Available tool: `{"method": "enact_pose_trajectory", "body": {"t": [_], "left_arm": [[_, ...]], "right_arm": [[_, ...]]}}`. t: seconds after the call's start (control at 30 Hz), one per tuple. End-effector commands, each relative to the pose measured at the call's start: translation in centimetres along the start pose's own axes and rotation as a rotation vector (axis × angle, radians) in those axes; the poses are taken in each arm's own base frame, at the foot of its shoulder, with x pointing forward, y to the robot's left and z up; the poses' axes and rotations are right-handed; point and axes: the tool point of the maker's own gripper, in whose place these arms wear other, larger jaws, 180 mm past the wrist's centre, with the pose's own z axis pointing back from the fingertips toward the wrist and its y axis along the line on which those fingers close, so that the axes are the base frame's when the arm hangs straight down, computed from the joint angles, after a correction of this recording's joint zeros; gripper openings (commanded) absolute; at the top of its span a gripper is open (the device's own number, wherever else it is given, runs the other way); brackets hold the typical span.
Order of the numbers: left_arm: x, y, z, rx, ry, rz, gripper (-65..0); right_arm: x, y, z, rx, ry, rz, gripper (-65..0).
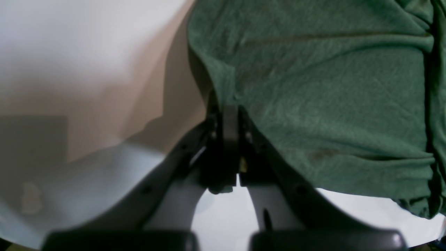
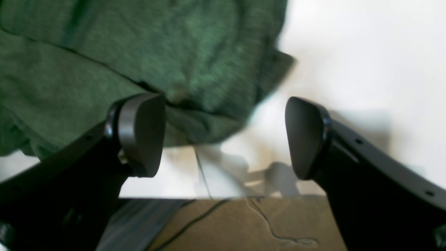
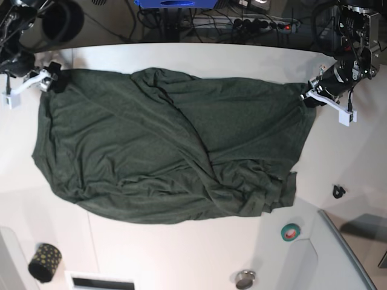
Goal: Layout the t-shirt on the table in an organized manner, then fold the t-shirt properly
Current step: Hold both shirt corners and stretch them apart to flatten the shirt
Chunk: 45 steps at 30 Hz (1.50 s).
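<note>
White smooth table (image 3: 181, 254) carries the dark green t-shirt (image 3: 169, 157), spread wide across its middle but rumpled, with diagonal creases and a bunched lower right edge. Fabric looks soft, light and limp, so it should drape and slide easily; best gripped at corners or hems. Left gripper (image 1: 228, 139) is clenched on a shirt edge; right gripper (image 2: 223, 136) gapes wide, grasping nothing, beside the cloth.
</note>
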Motion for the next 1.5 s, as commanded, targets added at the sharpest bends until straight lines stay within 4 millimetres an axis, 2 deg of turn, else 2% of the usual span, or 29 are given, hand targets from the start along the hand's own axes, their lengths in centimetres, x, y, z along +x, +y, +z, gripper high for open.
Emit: {"method": "enact_pose_trajectory", "body": {"t": [0.0, 0.17, 0.23, 0.37, 0.4, 0.5, 0.57, 0.77, 0.83, 0.97, 1.1, 1.2, 1.3, 1.47], "left_arm": [[1.5, 0.1, 0.4, -0.002, -0.038, -0.009, -65.0], [1.5, 0.2, 0.5, -0.001, -0.038, -0.010, -65.0], [1.5, 0.2, 0.5, -0.001, -0.038, -0.010, -65.0], [1.5, 0.2, 0.5, -0.001, -0.038, -0.010, -65.0], [1.5, 0.2, 0.5, -0.001, -0.038, -0.010, -65.0], [1.5, 0.2, 0.5, -0.001, -0.038, -0.010, -65.0], [1.5, 0.2, 0.5, -0.001, -0.038, -0.010, -65.0], [2.0, -0.2, 0.6, -0.010, -0.048, -0.015, -65.0], [2.4, -0.3, 0.5, -0.012, -0.055, -0.013, -65.0], [2.7, 0.2, 0.3, 0.038, 0.019, 0.074, -65.0], [4.2, -1.0, -0.1, 0.005, 0.028, 0.163, -65.0], [4.1, -1.7, -1.1, -0.015, 0.094, 0.219, -65.0], [2.9, -1.0, -2.3, 0.017, 0.152, 0.326, -65.0], [1.6, 0.2, -2.2, 0.065, 0.178, 0.381, -65.0]], "right_arm": [[1.0, 0.0, 0.0, 0.011, -0.028, 0.005, -14.9], [0.3, 0.2, -1.0, 0.034, 0.001, -0.025, -16.4], [0.1, 0.2, -1.1, 0.035, 0.007, -0.026, -25.4], [0.7, 0.6, -1.4, 0.046, 0.025, 0.025, -52.8], [0.7, 0.6, -1.5, 0.046, 0.029, 0.022, -56.4], [1.1, 0.7, -1.6, 0.049, 0.023, 0.025, -57.8], [1.1, 0.7, -1.6, 0.047, 0.022, 0.021, -63.9], [1.5, 0.6, -1.4, 0.041, 0.015, 0.027, -64.4], [1.7, -0.2, -1.1, 0.014, 0.025, 0.014, -64.5], [2.2, -0.5, -1.1, -0.005, 0.039, -0.012, -64.4], [3.1, -0.1, -1.3, 0.000, 0.024, -0.008, -64.4], [3.3, -0.1, -1.4, -0.004, 0.024, -0.024, -64.5], [3.4, -0.7, -1.4, -0.038, 0.021, -0.080, -64.4], [3.3, -0.8, -1.4, -0.042, 0.021, -0.087, -64.4]]}}
